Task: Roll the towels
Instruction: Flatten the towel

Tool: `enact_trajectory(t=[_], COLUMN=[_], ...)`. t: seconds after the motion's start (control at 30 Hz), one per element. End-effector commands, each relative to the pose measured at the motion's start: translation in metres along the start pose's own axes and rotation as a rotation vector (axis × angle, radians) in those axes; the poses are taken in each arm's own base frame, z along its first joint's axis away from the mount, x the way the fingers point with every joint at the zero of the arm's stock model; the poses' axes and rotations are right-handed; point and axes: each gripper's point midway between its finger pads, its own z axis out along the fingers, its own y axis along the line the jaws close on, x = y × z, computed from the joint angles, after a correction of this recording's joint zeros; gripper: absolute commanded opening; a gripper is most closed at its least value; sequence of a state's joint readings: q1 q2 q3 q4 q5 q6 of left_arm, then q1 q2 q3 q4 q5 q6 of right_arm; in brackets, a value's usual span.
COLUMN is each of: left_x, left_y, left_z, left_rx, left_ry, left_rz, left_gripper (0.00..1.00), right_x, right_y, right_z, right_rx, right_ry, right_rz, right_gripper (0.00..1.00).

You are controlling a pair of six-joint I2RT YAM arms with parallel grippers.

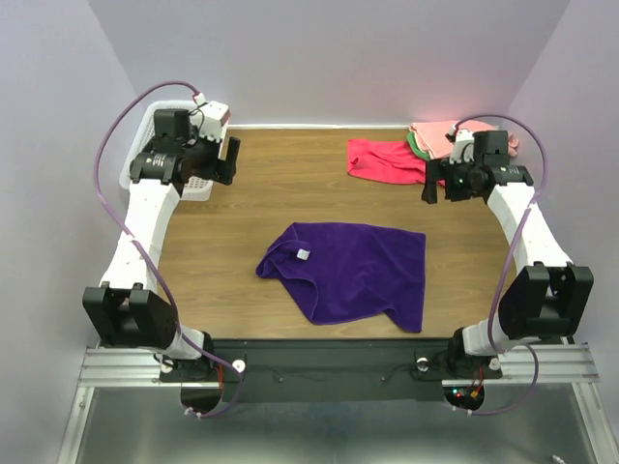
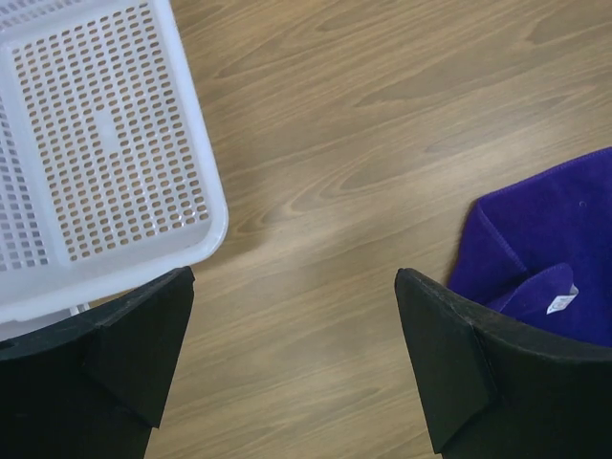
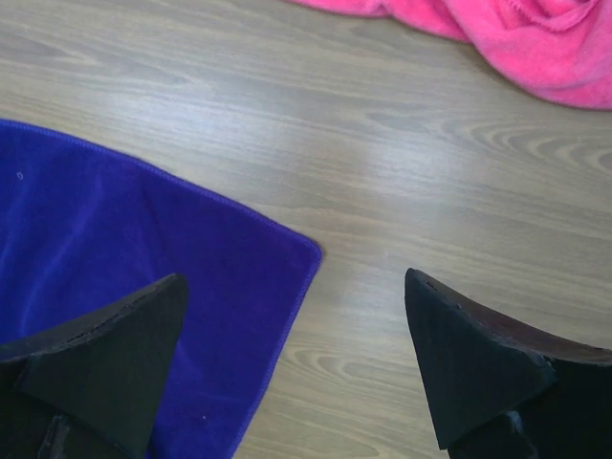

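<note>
the purple towel [image 1: 353, 271] lies in the middle of the worktop [image 1: 290, 184], a little toward the near edge. it is not flat: its left part is folded over itself, and the small white tag [image 1: 302, 254] shows on top of that fold. the red towel [image 1: 387, 159] lies at the far right. behind it the salmon-pink towel [image 1: 435, 130] and the green towel [image 1: 414, 143] are in a small pile. a white basket [image 2: 215, 206] stands at the far left.

the left claw [image 2: 295, 287] hangs above bare wood between the basket and the purple towel, spread wide and holding nothing. the right claw [image 3: 295, 287] is also spread and holds nothing, over the towel's far right corner.

i judge that the rolling has not begun. to do it well, the folded left part should first be opened and pulled smooth. then both claws should take one edge at two points, well apart, so that the roll comes out even and tight.

only the top view shows the whole outline of the towel and the pile. the left wrist view shows the fold and the tag from near, and the holes in the basket floor. the right wrist view shows that the far right corner lies flat, with a clean hem.
</note>
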State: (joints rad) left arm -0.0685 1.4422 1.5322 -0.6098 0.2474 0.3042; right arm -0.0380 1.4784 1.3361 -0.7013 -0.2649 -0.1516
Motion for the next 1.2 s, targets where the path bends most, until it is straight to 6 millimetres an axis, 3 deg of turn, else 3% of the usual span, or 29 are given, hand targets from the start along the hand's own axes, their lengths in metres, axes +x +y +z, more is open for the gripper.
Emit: enact_trajectory(t=[0.0,0.07,0.1,0.2,0.23,0.27,0.43,0.53,0.57,0.67,0.93,1.07,1.1,1.17], left_x=[-0.028,-0.026,-0.020,-0.001,0.004,0.012,0.056,0.076,0.092,0.124,0.164,0.170,0.172,0.166], left_y=[-0.026,-0.049,-0.082,-0.125,-0.151,-0.164,-0.231,-0.251,-0.259,-0.267,-0.257,-0.246,-0.239,-0.229], left_z=[-0.006,0.004,0.008,0.031,0.035,0.048,0.079,0.084,0.086,0.088,0.085,0.082,0.085,0.085], left_rx=[0.035,0.099,0.194,0.308,0.368,0.412,0.606,0.665,0.690,0.700,0.663,0.607,0.571,0.531], left_ry=[-0.078,-0.047,-0.018,0.065,0.084,0.123,0.283,0.337,0.373,0.441,0.553,0.558,0.561,0.543], left_rz=[0.134,0.203,0.260,0.342,0.380,0.404,0.437,0.440,0.448,0.461,0.464,0.471,0.478,0.464], left_gripper=[0.99,0.99,0.99,0.99,0.99,0.99,0.99,0.99,0.99,0.98,0.82,0.59,0.46,0.35], right_x=[0.017,0.029,0.037,0.055,0.060,0.065,0.097,0.108,0.114,0.125,0.153,0.163,0.164,0.164], right_y=[0.002,0.001,0.001,0.000,0.000,0.000,-0.004,-0.002,0.000,0.010,0.024,0.025,0.025,0.023], right_z=[0.003,0.012,0.013,0.025,0.028,0.031,0.055,0.064,0.069,0.078,0.085,0.088,0.088,0.087], right_rx=[-0.023,-0.033,-0.036,-0.049,-0.050,-0.054,-0.062,-0.078,-0.095,-0.159,-0.245,-0.252,-0.254,-0.247], right_ry=[0.055,0.111,0.141,0.220,0.238,0.257,0.377,0.416,0.439,0.474,0.552,0.579,0.581,0.579], right_rz=[-0.013,-0.005,-0.001,0.022,0.030,0.037,0.078,0.099,0.111,0.149,0.199,0.197,0.193,0.187], right_gripper=[1.00,1.00,1.00,1.00,1.00,1.00,0.98,0.94,0.91,0.84,0.69,0.51,0.39,0.22])
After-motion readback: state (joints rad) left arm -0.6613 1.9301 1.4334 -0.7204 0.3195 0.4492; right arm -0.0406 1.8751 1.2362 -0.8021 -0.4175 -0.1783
